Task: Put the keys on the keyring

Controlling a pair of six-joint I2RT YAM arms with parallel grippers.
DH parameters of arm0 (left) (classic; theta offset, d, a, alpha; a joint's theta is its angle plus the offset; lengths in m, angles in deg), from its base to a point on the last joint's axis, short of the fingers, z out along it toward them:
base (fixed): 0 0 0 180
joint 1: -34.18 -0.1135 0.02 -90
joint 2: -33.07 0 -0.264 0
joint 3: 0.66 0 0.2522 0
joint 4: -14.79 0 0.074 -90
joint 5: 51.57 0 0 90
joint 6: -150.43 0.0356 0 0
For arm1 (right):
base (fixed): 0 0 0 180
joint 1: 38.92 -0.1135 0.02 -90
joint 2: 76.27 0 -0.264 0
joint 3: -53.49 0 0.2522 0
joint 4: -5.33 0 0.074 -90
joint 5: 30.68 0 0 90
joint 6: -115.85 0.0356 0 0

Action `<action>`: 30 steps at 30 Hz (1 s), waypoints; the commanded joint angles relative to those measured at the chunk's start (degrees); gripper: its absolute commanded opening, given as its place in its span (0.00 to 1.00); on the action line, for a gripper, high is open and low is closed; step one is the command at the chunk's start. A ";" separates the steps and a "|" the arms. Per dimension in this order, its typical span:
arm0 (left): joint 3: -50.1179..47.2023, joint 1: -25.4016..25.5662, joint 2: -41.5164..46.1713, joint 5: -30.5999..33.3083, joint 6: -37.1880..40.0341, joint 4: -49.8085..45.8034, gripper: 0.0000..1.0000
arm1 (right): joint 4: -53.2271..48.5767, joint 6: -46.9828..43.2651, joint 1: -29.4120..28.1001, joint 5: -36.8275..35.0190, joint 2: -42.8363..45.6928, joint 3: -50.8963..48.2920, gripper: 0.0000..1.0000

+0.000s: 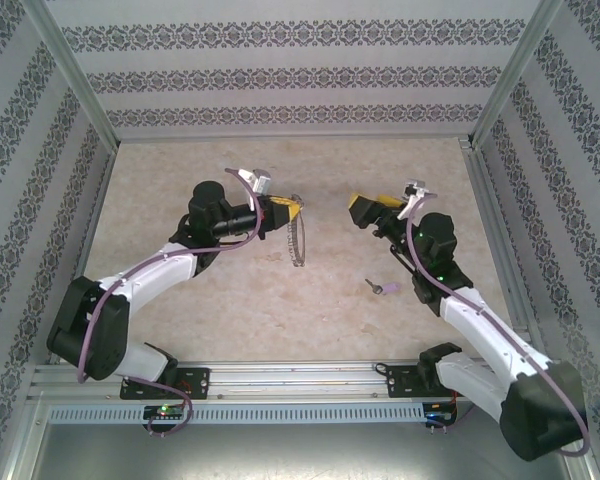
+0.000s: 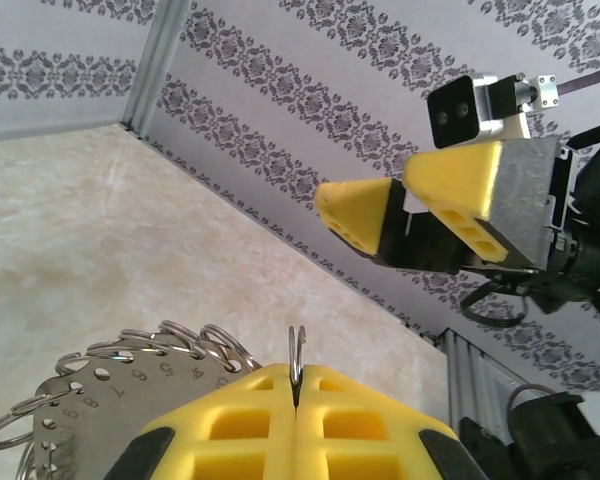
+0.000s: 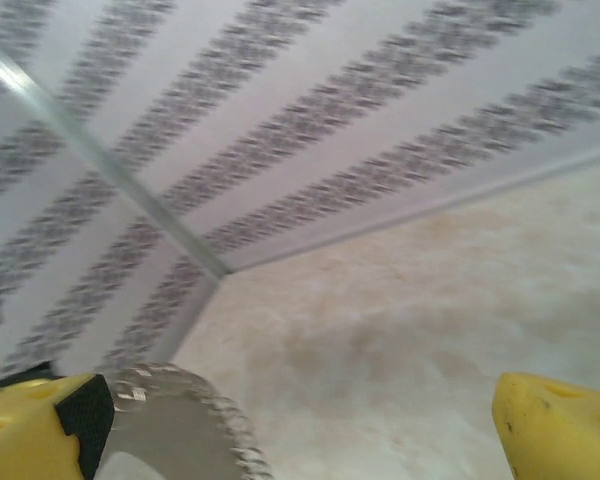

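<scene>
My left gripper (image 1: 288, 213) is shut on the keyring (image 1: 298, 243), which hangs edge-on below it over the middle of the table. In the left wrist view the yellow fingers (image 2: 240, 420) pinch one small wire ring (image 2: 297, 352) of the keyring, and its numbered grey plate with several edge rings (image 2: 90, 400) lies to the left. The tiny lilac-headed key (image 1: 380, 289) lies on the table, below my right gripper (image 1: 360, 207). That right gripper (image 2: 400, 200) faces the left one, open and holding nothing. In the right wrist view its fingers (image 3: 555, 430) stand wide apart, with the keyring's scalloped edge (image 3: 195, 420) beside the left finger.
Patterned walls (image 1: 280, 70) with aluminium posts (image 1: 75, 80) enclose the marbled tabletop (image 1: 230, 300). An aluminium rail (image 1: 300, 380) carrying both arm bases runs along the near edge.
</scene>
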 commanded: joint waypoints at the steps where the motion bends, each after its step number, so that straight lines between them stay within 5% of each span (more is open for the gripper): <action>1: -0.37 -0.01 2.61 1.94 5.98 -1.56 0.00 | -14.80 -0.02 0.55 -10.35 4.41 -1.14 0.98; 7: -0.44 0.37 2.77 2.29 7.60 -1.96 0.00 | -25.66 1.06 0.68 -9.71 6.99 -2.19 0.96; 12: -0.61 0.67 2.84 2.44 7.94 -1.85 0.00 | -37.92 2.64 0.31 -9.32 4.31 -3.32 0.75; 18: -0.63 1.15 2.00 2.32 7.00 -0.77 0.00 | -37.47 8.91 -0.45 -9.88 1.65 -9.76 0.57; 30: -2.20 1.42 3.13 1.30 4.75 2.91 0.00 | -42.80 17.31 -4.67 -22.61 0.07 -12.21 0.56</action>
